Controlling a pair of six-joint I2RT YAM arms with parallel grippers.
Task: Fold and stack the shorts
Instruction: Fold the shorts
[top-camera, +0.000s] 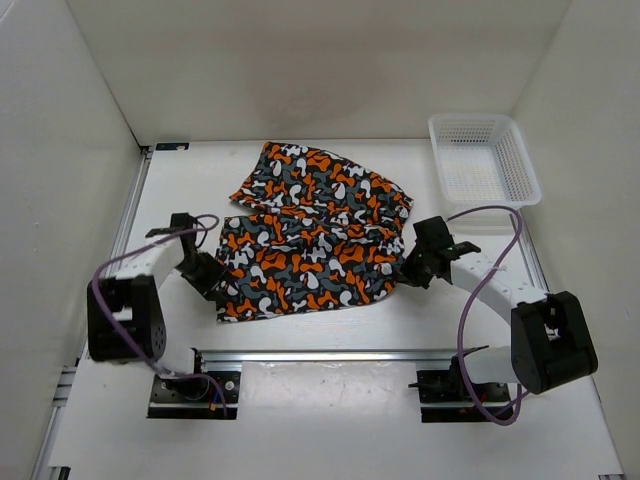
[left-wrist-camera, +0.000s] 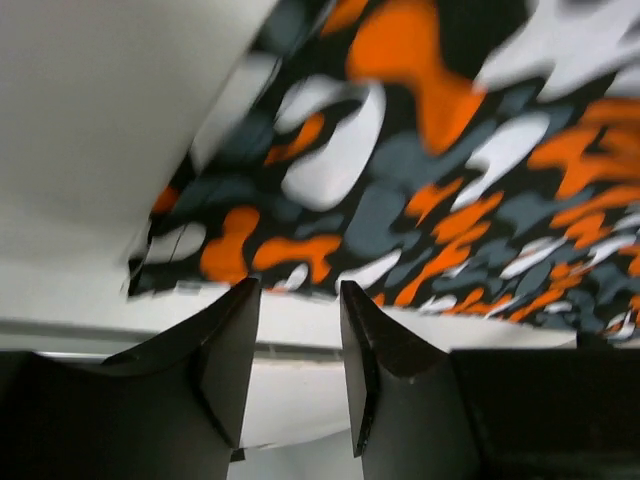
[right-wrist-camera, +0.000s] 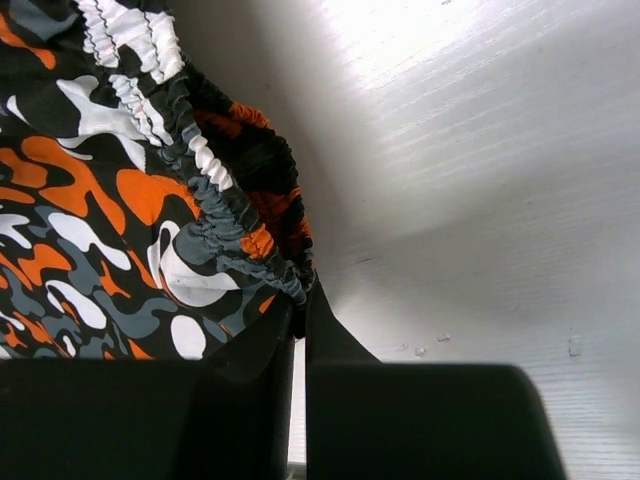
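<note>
Shorts (top-camera: 305, 250) lie spread at mid-table, between the two arms. Right gripper (right-wrist-camera: 300, 305) is clamped on the gathered elastic waistband at the shorts' right edge. Left gripper (left-wrist-camera: 300, 295) is at the left hem with jaws apart; bare table shows between them, no fabric. White mesh basket (top-camera: 485, 155) stands far right, apart.

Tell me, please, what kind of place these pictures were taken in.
Probably a robotics lab test cell: a white table boxed in by plain white walls, a left arm and right arm bolted to metal rails at its near edge, with printed shorts and a mesh basket laid out.
</note>
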